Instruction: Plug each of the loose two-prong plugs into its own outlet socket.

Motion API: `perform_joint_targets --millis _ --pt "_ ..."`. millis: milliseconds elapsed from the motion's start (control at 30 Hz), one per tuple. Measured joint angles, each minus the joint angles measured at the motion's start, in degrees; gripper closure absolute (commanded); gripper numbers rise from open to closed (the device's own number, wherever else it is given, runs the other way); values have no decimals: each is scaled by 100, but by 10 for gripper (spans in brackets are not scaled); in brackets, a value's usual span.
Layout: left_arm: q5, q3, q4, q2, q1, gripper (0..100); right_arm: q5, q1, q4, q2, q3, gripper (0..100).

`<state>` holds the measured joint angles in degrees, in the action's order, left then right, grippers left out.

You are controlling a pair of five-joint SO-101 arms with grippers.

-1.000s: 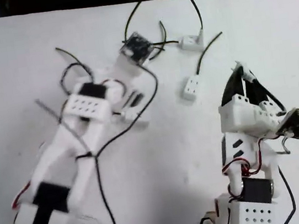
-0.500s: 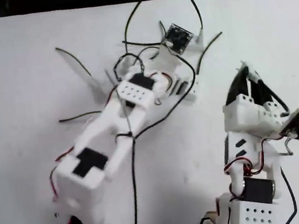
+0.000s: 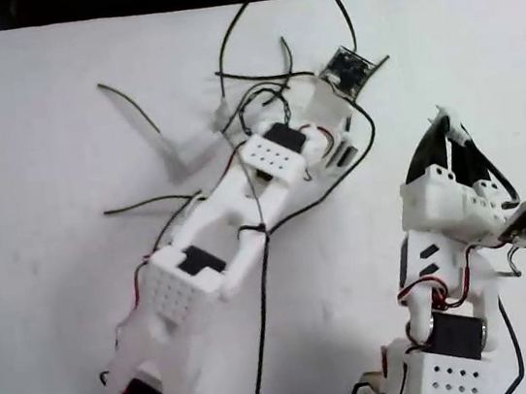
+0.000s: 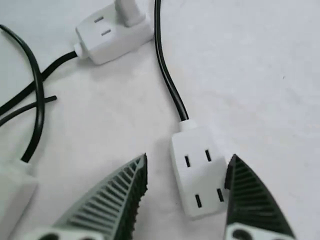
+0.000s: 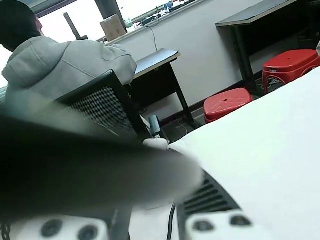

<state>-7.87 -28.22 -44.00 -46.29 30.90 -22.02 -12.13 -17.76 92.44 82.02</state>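
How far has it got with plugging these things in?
Early. Done: nothing certain; the farther white socket block has a white piece at one end, but I cannot tell if it is a seated plug. In hand: the left hand stands open around a nearer white socket block on a black cord, not gripping. Left: the plugging itself.

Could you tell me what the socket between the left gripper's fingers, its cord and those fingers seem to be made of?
Socket: smooth white moulded plastic, slightly glossy.
Cord: black rubbery or vinyl jacket, bends freely.
Fingers: grey-green ridged plastic, likely printed, matte.
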Motion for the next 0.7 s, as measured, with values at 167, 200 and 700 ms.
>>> perform_joint_targets --millis 167,200,700 --pt "9 -668 -431 -501 18 745 0 0 0 -26 0 981" --pt "9 -826 -598 -598 18 745 0 0 0 -26 0 981" --pt "9 -2892 -2681 -1415 26 977 0 9 0 -26 0 981"
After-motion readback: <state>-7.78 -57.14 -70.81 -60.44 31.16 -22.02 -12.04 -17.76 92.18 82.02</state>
